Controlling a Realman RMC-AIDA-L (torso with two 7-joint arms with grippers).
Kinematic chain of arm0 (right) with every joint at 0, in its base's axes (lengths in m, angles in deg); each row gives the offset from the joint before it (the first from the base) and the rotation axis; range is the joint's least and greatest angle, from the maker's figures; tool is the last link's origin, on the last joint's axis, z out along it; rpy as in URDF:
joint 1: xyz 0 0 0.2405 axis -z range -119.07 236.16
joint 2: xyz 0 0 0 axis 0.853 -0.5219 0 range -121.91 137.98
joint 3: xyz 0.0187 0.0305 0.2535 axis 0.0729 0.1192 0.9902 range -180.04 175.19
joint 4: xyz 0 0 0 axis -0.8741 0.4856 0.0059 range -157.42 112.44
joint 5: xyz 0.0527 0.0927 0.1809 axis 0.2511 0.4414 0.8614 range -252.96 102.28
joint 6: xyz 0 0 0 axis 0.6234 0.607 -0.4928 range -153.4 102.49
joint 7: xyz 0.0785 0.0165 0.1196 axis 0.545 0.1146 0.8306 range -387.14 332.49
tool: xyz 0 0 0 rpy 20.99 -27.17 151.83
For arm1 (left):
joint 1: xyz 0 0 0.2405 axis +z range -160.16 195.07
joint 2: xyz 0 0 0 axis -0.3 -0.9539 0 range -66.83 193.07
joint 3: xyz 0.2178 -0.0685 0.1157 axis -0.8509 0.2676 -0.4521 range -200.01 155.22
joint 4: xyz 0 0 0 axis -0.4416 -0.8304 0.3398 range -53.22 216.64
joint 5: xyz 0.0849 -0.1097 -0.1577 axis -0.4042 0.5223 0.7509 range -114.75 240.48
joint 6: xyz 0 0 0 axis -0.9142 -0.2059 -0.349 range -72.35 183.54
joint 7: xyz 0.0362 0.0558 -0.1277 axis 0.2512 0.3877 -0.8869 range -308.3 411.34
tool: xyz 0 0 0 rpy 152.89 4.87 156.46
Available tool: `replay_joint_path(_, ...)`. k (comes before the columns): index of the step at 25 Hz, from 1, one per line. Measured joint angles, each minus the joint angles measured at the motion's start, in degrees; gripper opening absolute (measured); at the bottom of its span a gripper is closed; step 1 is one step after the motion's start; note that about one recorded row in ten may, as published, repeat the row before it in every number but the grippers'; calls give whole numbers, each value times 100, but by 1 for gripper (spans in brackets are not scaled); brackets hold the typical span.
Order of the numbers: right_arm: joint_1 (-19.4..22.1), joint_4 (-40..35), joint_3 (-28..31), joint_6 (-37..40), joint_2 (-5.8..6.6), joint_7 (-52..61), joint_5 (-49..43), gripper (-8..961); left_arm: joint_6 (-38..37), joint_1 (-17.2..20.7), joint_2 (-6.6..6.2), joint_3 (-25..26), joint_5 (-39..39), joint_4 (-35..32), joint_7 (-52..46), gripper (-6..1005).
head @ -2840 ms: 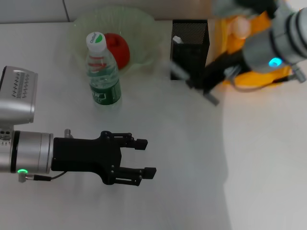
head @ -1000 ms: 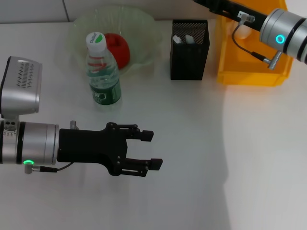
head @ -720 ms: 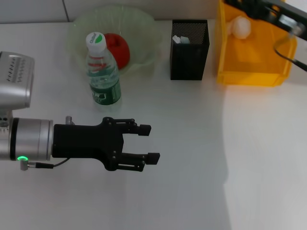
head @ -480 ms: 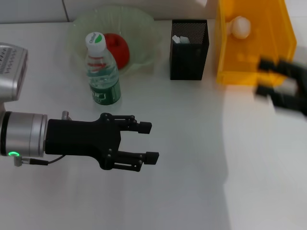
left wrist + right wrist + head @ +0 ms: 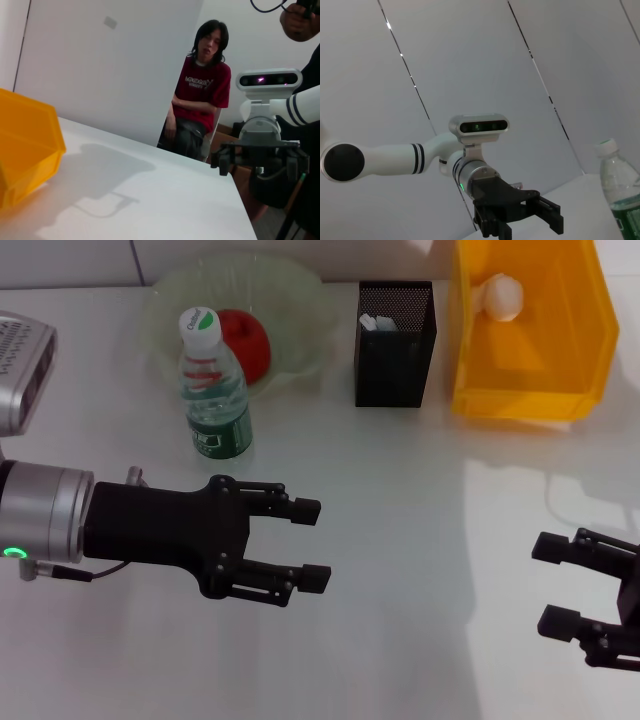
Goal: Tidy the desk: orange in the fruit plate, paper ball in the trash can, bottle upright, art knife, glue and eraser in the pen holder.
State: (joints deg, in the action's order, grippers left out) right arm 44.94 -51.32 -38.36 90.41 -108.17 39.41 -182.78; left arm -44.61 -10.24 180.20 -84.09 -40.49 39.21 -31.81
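Observation:
The bottle (image 5: 213, 390) stands upright on the desk (image 5: 400, 500), just in front of the fruit plate (image 5: 300, 290), and it also shows in the right wrist view (image 5: 620, 192). The orange (image 5: 248, 342) lies in that plate. In the trash can (image 5: 525, 360) rests the paper ball (image 5: 500, 295). Pale ends of small items (image 5: 378, 322) stick up inside the pen holder (image 5: 395, 360); I cannot tell which is art knife, glue or eraser. My left gripper (image 5: 310, 543) hovers open and empty at the front left. My right gripper (image 5: 548, 583) is open and empty at the front right.
In the left wrist view a corner of the yellow bin (image 5: 25, 145) sits on the desk, with my right gripper (image 5: 258, 157) beyond the desk edge and a seated person (image 5: 197, 107) behind. My left gripper (image 5: 520, 220) shows in the right wrist view.
My right arm has swung from above the trash can to the desk's front right. The left gripper has stayed almost in place, still open.

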Motion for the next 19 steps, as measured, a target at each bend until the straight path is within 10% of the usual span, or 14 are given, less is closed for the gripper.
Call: replay_joint_path(19,-138,-16,55,87,-134,-24,10,799,-313,56,-40,0,-11,-107,43,777)
